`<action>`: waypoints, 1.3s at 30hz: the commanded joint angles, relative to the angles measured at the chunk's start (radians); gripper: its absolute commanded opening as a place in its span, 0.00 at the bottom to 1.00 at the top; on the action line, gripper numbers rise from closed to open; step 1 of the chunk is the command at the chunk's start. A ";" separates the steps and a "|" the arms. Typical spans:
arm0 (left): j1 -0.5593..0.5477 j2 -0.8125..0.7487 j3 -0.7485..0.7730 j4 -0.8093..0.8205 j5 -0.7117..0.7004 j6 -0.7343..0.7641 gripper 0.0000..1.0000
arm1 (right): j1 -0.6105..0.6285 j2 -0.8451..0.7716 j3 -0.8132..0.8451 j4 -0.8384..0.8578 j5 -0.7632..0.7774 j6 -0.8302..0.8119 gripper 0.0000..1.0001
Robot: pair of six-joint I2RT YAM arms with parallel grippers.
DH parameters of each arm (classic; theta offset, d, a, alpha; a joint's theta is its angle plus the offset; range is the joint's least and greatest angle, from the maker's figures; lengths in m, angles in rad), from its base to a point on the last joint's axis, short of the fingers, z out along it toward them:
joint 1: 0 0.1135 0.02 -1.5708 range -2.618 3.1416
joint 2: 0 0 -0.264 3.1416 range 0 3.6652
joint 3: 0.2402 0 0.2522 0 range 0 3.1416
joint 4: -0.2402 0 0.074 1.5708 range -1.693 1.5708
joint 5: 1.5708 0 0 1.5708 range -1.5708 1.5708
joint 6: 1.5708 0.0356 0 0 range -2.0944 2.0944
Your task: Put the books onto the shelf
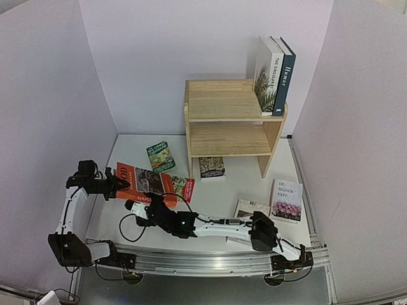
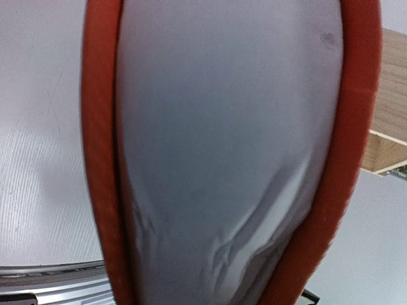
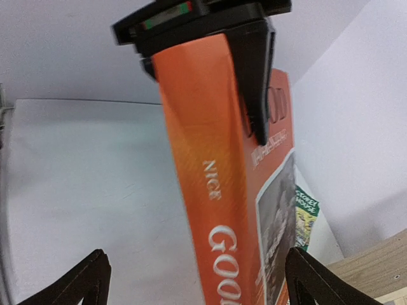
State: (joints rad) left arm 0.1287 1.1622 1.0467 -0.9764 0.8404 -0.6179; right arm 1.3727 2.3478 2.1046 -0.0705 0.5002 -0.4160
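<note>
My left gripper (image 1: 118, 185) is shut on the left end of the orange "GOOD" book (image 1: 156, 183), low over the table's left side. In the right wrist view its black fingers (image 3: 254, 76) clamp the far end of the orange book (image 3: 216, 190). My right gripper (image 1: 145, 202) stands open at the book's near edge, its spine running between the wide jaws (image 3: 197, 286). In the left wrist view the book's page edge (image 2: 222, 146) fills the picture and my own fingers are hidden. The wooden shelf (image 1: 222, 105) holds a white plant book (image 1: 267, 73) and the blue "Humor" book (image 1: 285, 76) upright on its top tier.
A green paperback (image 1: 160, 156) lies left of the shelf and a dark paperback (image 1: 212, 167) under its lower tier. A white flower book (image 1: 287, 200) and another white book (image 1: 249, 208) lie at the right, the latter partly under my right arm. White walls enclose three sides.
</note>
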 commanded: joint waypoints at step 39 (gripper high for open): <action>0.008 -0.266 0.484 0.199 -0.545 0.457 1.00 | -0.234 -0.398 -0.061 0.004 -0.407 0.562 0.00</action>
State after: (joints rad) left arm 0.1322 0.9970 1.5784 -0.8978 0.4732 -0.2549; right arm 1.2034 2.1438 2.0162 -0.0329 0.3750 -0.1156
